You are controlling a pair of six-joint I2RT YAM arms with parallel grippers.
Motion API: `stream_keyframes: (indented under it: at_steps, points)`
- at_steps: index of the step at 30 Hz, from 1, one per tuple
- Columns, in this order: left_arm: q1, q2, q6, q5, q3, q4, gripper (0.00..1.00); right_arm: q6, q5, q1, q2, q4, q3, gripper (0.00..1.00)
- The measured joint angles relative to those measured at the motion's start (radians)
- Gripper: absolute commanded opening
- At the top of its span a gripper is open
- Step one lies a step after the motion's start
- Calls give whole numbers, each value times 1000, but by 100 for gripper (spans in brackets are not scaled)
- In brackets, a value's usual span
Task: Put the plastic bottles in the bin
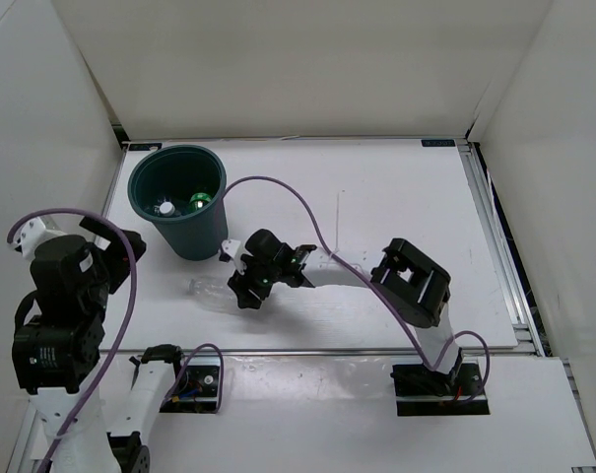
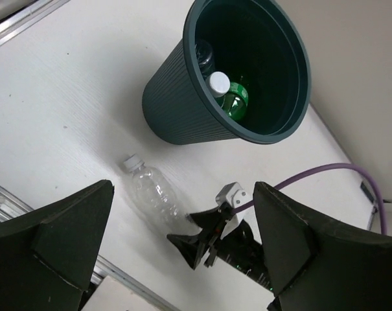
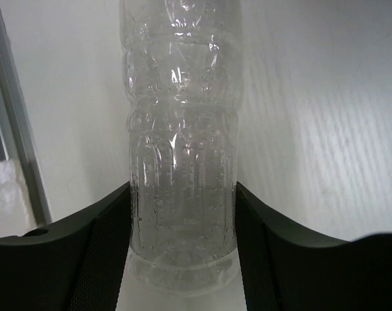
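Evidently we judge the clear bottle (image 3: 181, 129) light, crushable, slick; our right gripper (image 3: 183, 194) pinches its ribbed lower body by the bin, left gripper (image 2: 183, 194) wide.

Nothing written can be read in any of the views. A small dark tag (image 1: 437, 144) on the far edge of the table (image 1: 376, 197) carries pale marks that are too small to make out. The clear bottle (image 3: 181, 129) shows only bare ribbed plastic, and the white cap (image 2: 218, 82) of a bottle lying inside the bin (image 2: 176, 103) is plain.
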Motion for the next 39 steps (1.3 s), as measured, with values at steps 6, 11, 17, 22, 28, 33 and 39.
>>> stream_keyframes:
  at_steps: [6,11,17,22,28,33,39]
  points:
    - [0,-98,-79,-26,-82,5,100,40,26,18,-160,-217,-70,5]
    - [0,-150,-142,-59,-163,-8,100,43,95,91,-402,-367,-119,1]
    - [0,-150,-176,-111,-158,-9,100,46,208,145,-643,-446,-81,0]
    - [0,-150,-185,-145,-135,-6,100,14,303,91,-536,-541,261,0]
    - [0,-148,-198,-127,-140,-7,100,-58,386,22,-200,-592,789,0]
    - [0,-148,-198,-92,-140,-7,100,-75,420,-10,-40,-587,910,6]
    - [0,-148,-165,-67,-131,-8,100,-55,383,-65,57,-536,932,14]
